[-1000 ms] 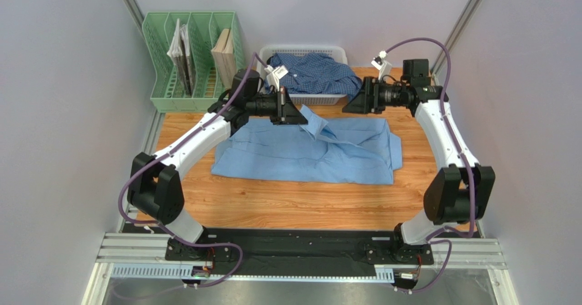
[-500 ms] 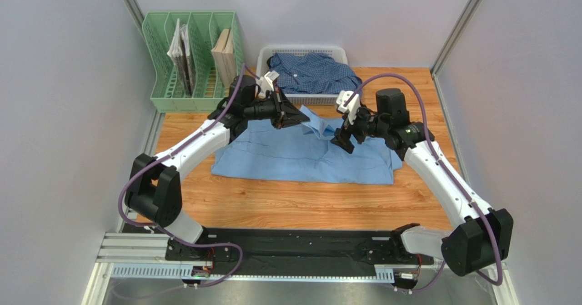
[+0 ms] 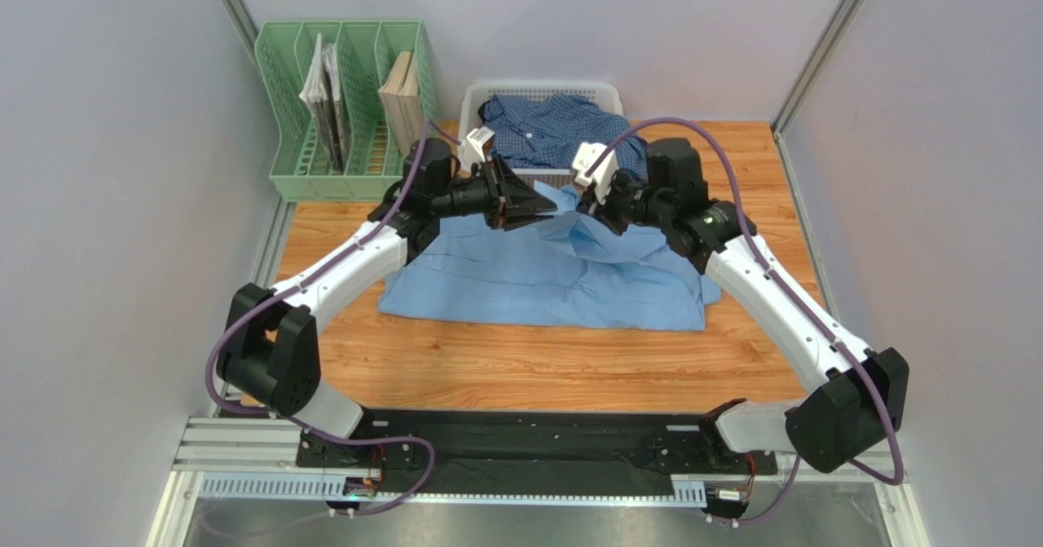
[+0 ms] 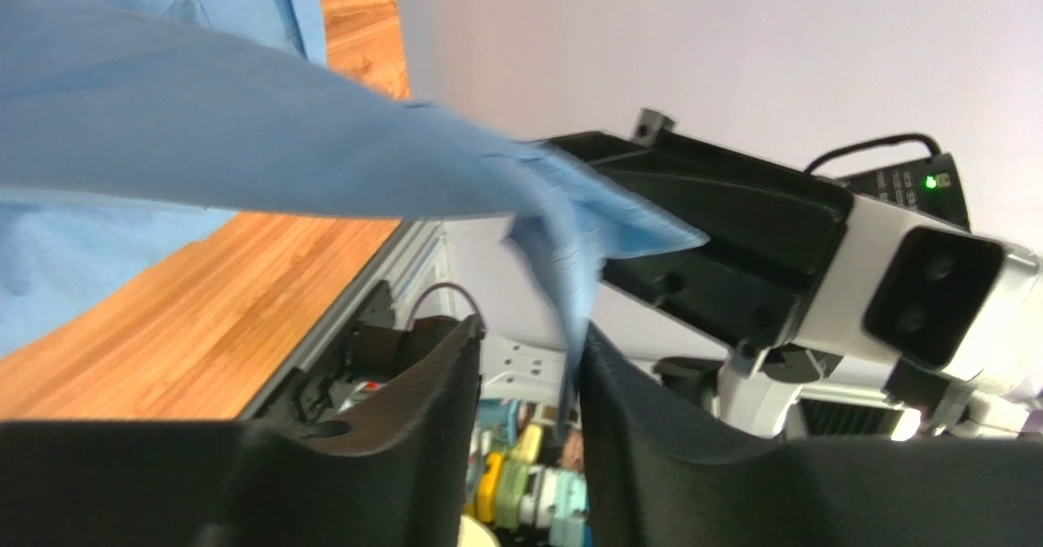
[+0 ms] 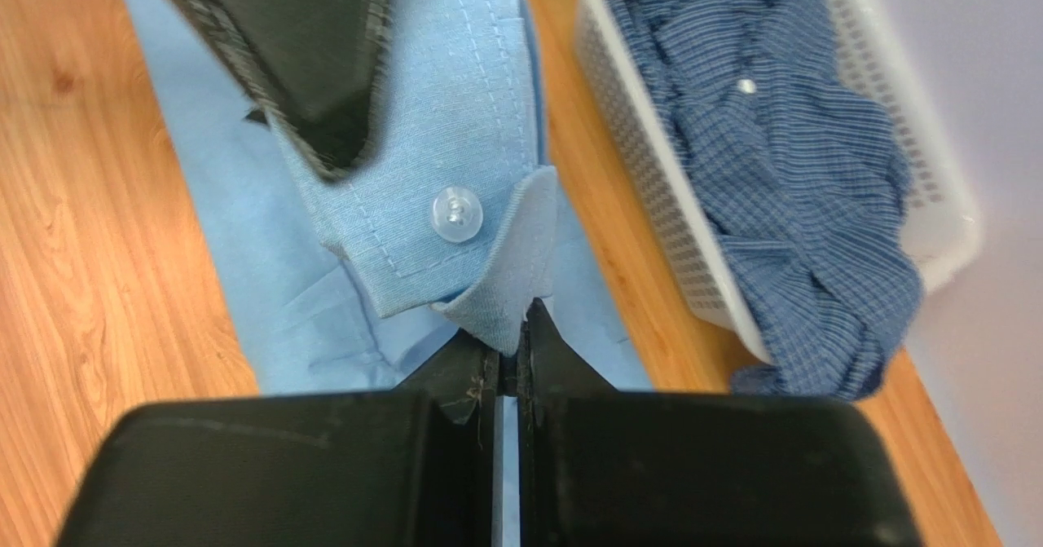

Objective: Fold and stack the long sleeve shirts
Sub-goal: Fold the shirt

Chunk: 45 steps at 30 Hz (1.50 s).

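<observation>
- Wooden tabletop point(image 3: 514, 370): light-blue shirt point(image 3: 527, 281) lies flat, folding unfinished.
- Right hand point(image 5: 508, 342) pinches its cuff point(image 5: 422, 223); left hand point(image 4: 529, 329) is spread.
- Checked shirt point(image 3: 551, 131) sits in basket point(image 3: 539, 86), unfolded; nothing stacked.

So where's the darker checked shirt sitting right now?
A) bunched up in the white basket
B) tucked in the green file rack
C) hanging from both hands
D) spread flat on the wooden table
A: the darker checked shirt lies crumpled in the white basket at the back, while the light blue shirt is the one on the table.
</observation>
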Available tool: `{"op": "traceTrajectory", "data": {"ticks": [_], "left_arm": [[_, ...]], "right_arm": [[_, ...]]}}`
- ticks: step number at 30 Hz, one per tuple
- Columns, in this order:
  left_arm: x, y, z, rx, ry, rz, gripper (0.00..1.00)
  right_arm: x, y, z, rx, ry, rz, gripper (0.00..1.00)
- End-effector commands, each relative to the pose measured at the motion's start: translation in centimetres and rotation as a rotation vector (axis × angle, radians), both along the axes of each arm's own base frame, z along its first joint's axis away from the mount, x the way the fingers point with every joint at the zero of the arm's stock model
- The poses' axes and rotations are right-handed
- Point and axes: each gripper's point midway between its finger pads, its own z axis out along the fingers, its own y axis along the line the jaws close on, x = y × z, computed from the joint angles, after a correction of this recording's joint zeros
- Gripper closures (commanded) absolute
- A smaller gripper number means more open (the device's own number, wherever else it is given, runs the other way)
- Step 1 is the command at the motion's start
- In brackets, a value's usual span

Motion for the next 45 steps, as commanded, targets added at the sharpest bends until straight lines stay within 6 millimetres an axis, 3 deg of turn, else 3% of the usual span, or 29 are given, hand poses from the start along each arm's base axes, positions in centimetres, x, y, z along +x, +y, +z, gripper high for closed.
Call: {"op": "traceTrajectory", "data": {"ticks": [1, 2, 3, 5, 6, 7, 8, 9, 10, 11, 12, 13, 14, 15, 16, 19, 23, 27, 32, 33, 35, 37, 39, 45], "left_arm": [[0.3, 1.5, 2.5, -0.021, -0.086, 0.036, 0.43], [1.0, 2.9, 2.2, 0.015, -0.121, 0.066, 0.31], [1.5, 3.7, 2.1, 0.039, -0.143, 0.083, 0.2], [2.7, 6.0, 1.6, 0.118, -0.167, 0.132, 0.17], [3.1, 6.8, 1.3, 0.175, -0.247, 0.131, 0.16], [3.0, 7.6, 0.0, 0.242, -0.223, 0.127, 0.15], [3.8, 8.5, 0.5, 0.282, -0.265, 0.156, 0.14], [4.0, 9.1, 0.0, 0.344, -0.339, 0.132, 0.14], [3.6, 9.6, -1.2, 0.394, -0.305, 0.111, 0.13], [3.7, 10.0, -1.0, 0.42, -0.32, 0.111, 0.13], [3.7, 10.3, -1.5, 0.45, -0.331, 0.104, 0.13], [3.3, 10.8, -1.8, 0.487, -0.352, 0.096, 0.12], [3.4, 11.4, -2.6, 0.527, -0.361, 0.11, 0.12], [3.4, 11.8, -2.8, 0.553, -0.378, 0.114, 0.12], [3.1, 12.4, -3.5, 0.595, -0.379, 0.114, 0.12], [2.8, 13.7, -5.8, 0.677, -0.355, 0.119, 0.13], [2.2, 14.5, -8.2, 0.704, -0.338, 0.097, 0.13], [2.4, 14.9, -7.6, 0.666, -0.391, 0.116, 0.12], [2.4, 15.5, -6.6, 0.651, -0.493, 0.126, 0.12], [2.1, 15.6, -6.6, 0.663, -0.52, 0.108, 0.12], [1.9, 15.7, -6.7, 0.67, -0.546, 0.084, 0.13], [1.4, 15.8, -6.9, 0.678, -0.569, 0.055, 0.13], [1.2, 15.9, -7.1, 0.686, -0.578, 0.042, 0.13], [1.2, 16.7, -6.9, 0.711, -0.636, 0.077, 0.12]], "right_arm": [[1.6, -3.4, 6.0, 0.067, -0.035, -0.084, 1.0], [1.9, -4.2, 7.7, 0.062, -0.064, -0.083, 1.0], [1.5, -5.3, 7.2, 0.034, -0.012, -0.091, 1.0], [2.8, -8.0, 6.6, -0.003, 0.026, -0.124, 1.0], [2.4, -9.1, 7.0, -0.027, 0.058, -0.135, 1.0], [3.5, -10.6, 5.3, -0.061, 0.12, -0.162, 1.0], [3.7, -11.4, 4.8, -0.109, 0.124, -0.144, 1.0], [2.8, -12.2, 4.3, -0.146, 0.203, -0.14, 1.0], [3.0, -13.4, 3.5, -0.183, 0.241, -0.156, 1.0], [3.8, -14.1, 1.0, -0.229, 0.327, -0.151, 1.0], [3.2, -15.1, -0.4, -0.281, 0.393, -0.141, 1.0], [4.1, -16.8, -0.1, -0.316, 0.387, -0.173, 1.0], [5.0, -17.7, -2.1, -0.351, 0.444, -0.172, 1.0], [5.9, -18.6, -2.4, -0.378, 0.431, -0.182, 1.0], [7.2, -20.8, -2.5, -0.407, 0.409, -0.237, 1.0], [10.8, -22.4, -3.1, -0.483, 0.31, -0.24, 1.0], [14.4, -20.5, -1.7, -0.547, 0.171, -0.165, 1.0], [16.9, -16.3, -0.7, -0.582, 0.038, -0.074, 1.0], [20.6, -13.5, 1.2, -0.674, -0.226, -0.064, 1.0], [20.8, -12.7, 0.8, -0.696, -0.253, -0.037, 1.0], [22.2, -12.2, 2.9, -0.733, -0.396, -0.033, 1.0], [22.5, -11.6, 3.0, -0.758, -0.465, 0.011, 1.0], [23.7, -11.3, 4.9, -0.816, -0.619, 0.039, 1.0], [26.4, -11.5, 5.6, -0.899, -0.729, 0.036, 1.0]]}}
